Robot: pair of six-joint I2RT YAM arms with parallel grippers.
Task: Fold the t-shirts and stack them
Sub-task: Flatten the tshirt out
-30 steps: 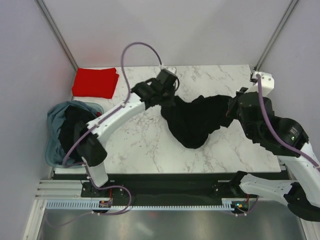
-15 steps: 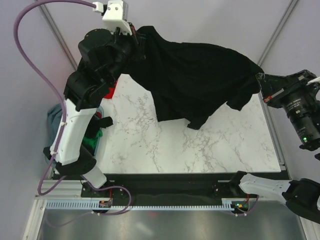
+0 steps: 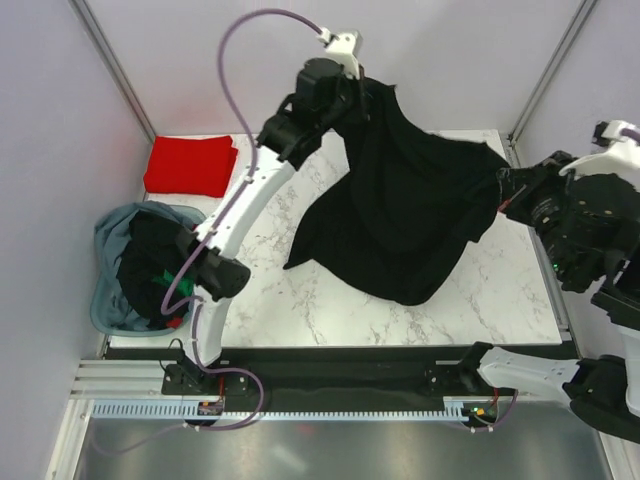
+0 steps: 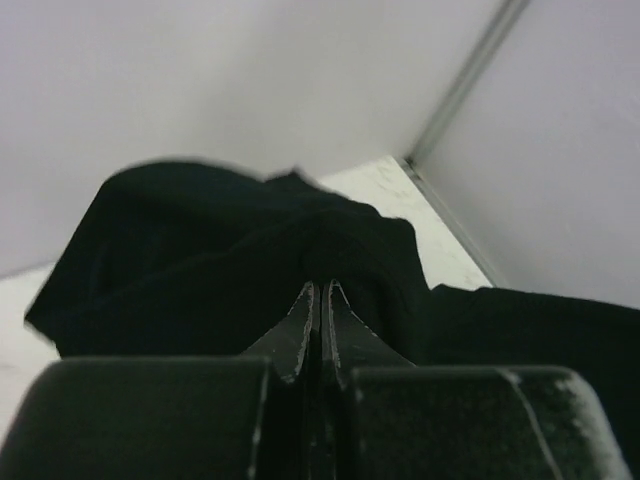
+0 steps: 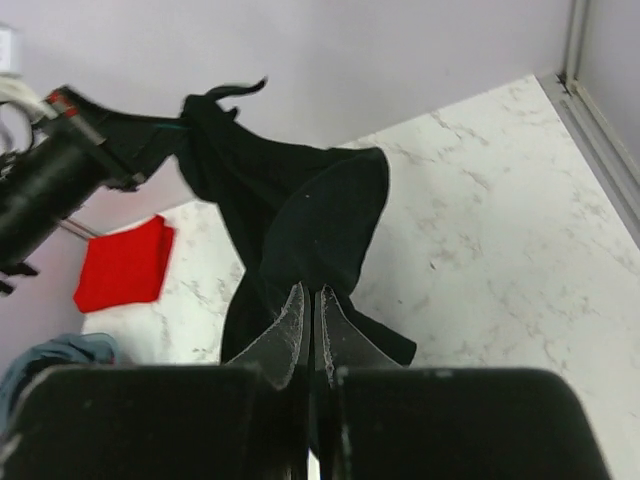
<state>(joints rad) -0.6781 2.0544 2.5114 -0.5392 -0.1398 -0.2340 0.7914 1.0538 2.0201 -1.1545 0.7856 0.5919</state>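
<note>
A large black t-shirt (image 3: 410, 210) hangs in the air over the marble table (image 3: 270, 270), stretched between both grippers. My left gripper (image 3: 366, 96) is raised at the back centre and is shut on one top corner; in the left wrist view the black cloth (image 4: 200, 250) bunches at the closed tips of that gripper (image 4: 320, 287). At the right, my right gripper (image 3: 505, 190) is shut on the other corner, and the shirt (image 5: 300, 210) drapes away from its tips (image 5: 310, 290). A folded red t-shirt (image 3: 190, 165) lies at the back left.
A grey-blue fabric tub (image 3: 108, 240) stands on the table's left end with black and green clothes (image 3: 150, 262) in it. Booth walls and metal posts (image 3: 545, 75) close in the back and sides. The red shirt (image 5: 125, 265) shows in the right wrist view.
The left arm swung from left of centre toward the back centre. The right gripper moved inward. The black shirt, spread wide before, now hangs narrower and lower over the table.
</note>
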